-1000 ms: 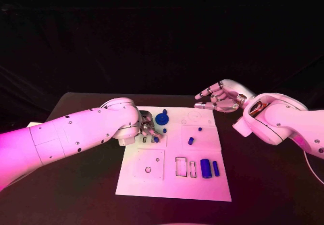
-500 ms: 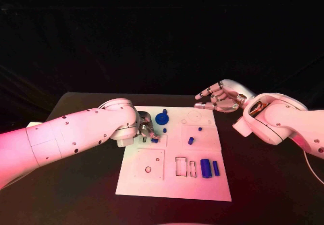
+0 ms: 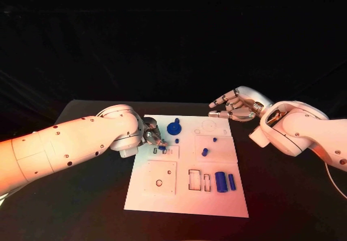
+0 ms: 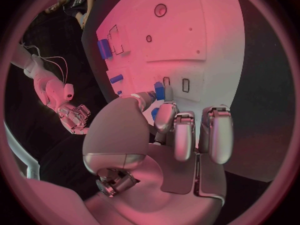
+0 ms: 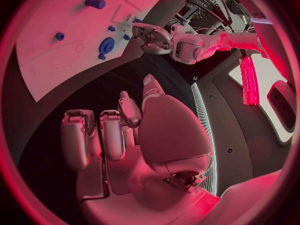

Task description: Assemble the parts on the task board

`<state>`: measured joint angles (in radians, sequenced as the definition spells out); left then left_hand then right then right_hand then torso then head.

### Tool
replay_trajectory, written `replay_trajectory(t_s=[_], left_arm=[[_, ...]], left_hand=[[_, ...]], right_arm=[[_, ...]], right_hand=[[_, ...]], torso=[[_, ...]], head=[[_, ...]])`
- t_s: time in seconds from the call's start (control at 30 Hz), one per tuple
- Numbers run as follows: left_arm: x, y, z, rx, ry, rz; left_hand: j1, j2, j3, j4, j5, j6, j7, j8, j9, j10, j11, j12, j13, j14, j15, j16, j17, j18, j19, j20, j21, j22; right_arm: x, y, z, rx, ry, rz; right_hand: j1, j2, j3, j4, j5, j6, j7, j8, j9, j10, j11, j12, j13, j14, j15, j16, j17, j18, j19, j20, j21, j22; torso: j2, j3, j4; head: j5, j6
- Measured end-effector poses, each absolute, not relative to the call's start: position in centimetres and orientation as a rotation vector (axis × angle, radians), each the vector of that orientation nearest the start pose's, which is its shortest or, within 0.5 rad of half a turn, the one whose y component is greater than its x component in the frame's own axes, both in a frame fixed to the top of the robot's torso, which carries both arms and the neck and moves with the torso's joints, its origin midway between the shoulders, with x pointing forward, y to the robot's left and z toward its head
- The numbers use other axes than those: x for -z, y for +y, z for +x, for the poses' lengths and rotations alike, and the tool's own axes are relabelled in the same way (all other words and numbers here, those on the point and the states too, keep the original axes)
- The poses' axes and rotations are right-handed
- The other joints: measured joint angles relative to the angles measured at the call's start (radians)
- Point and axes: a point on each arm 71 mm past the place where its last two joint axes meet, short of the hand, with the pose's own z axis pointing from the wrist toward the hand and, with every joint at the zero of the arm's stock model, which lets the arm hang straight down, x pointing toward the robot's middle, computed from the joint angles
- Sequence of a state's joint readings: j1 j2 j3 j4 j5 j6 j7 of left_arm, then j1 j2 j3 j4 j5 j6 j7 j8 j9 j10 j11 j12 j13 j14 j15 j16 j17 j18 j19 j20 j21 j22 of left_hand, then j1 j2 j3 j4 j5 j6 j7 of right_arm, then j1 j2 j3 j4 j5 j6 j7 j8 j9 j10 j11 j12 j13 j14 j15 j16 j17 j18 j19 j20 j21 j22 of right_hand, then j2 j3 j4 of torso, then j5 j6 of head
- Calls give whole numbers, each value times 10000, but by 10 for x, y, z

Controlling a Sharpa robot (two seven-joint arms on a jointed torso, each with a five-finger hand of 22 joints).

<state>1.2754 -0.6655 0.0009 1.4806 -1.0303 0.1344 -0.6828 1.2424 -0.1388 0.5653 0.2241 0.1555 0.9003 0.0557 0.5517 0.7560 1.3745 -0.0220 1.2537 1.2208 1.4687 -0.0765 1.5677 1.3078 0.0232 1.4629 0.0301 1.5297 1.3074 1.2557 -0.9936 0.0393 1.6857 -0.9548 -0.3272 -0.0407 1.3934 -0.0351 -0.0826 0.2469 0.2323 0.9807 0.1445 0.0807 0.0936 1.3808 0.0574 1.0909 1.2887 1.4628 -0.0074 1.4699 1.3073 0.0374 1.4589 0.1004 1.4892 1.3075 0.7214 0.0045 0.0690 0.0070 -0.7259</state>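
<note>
Pinching a small blue part (image 4: 159, 91) between thumb and fingertips, the left hand (image 3: 152, 135) is held low over the upper left of the board (image 3: 152, 198), just above two narrow slots (image 4: 175, 83). The part is clamped on, not yet seated, as far as can be judged.

The right hand (image 3: 235, 106) hovers off the board's far right corner, fingers curled in and nothing seen in them.

Elsewhere on the board, a blue wheel (image 3: 173, 127) stands near the far edge, small blue pegs (image 3: 204, 150) lie in the middle right panel, and two blue bars (image 3: 225, 181) rest beside rectangular outlines on the near right.

For the step to be done well, the part's long side should be squared with the chosen slot before any lowering is tried; which slot is meant cannot be told from the pictures. Descent is best made straight and slowly, so that a corner is not caught on the slot's rim. The pinch should be kept until the part is felt to bottom out, then eased apart without dragging sideways. The wheel close by should be left untouched as the hand is withdrawn.
</note>
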Motion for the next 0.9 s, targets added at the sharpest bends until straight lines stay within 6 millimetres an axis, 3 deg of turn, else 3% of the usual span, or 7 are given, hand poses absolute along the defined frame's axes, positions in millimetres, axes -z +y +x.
replay_trajectory(t_s=[0.43, 0.9], left_arm=[[178, 151, 506, 3717, 22230, -2003], [188, 146, 500, 3717, 21911, -1920]], left_hand=[[-11, -11, 28, -28, -60, -15, 18, -2, 32, 34, 38, 0, 47, 0, 0, 0, -1, 1, 0, 0, 0, 0], [-103, -102, 202, -202, -122, -38, 29, 41, 65, 123, 21, 50, 145, 0, 0, 0, -3, 1, 0, 0, 39, 0]], right_arm=[[120, -229, 473, -9585, 16343, 2892], [120, -228, 473, -9582, 16339, 2894]], right_hand=[[-13, 12, -28, 28, 38, 0, 0, 0, -1, 0, 0, 0, -11, 0, 0, 0, 8, -1, 0, 0, 0, -1], [-13, 11, -27, 28, 38, 0, 0, 0, -1, 0, 0, -1, -9, 0, 0, 0, 6, 1, 0, 0, 1, -2]], torso=[[-5, 8, 10], [-39, 38, 57]], head=[[41, 56], [2, 4]])
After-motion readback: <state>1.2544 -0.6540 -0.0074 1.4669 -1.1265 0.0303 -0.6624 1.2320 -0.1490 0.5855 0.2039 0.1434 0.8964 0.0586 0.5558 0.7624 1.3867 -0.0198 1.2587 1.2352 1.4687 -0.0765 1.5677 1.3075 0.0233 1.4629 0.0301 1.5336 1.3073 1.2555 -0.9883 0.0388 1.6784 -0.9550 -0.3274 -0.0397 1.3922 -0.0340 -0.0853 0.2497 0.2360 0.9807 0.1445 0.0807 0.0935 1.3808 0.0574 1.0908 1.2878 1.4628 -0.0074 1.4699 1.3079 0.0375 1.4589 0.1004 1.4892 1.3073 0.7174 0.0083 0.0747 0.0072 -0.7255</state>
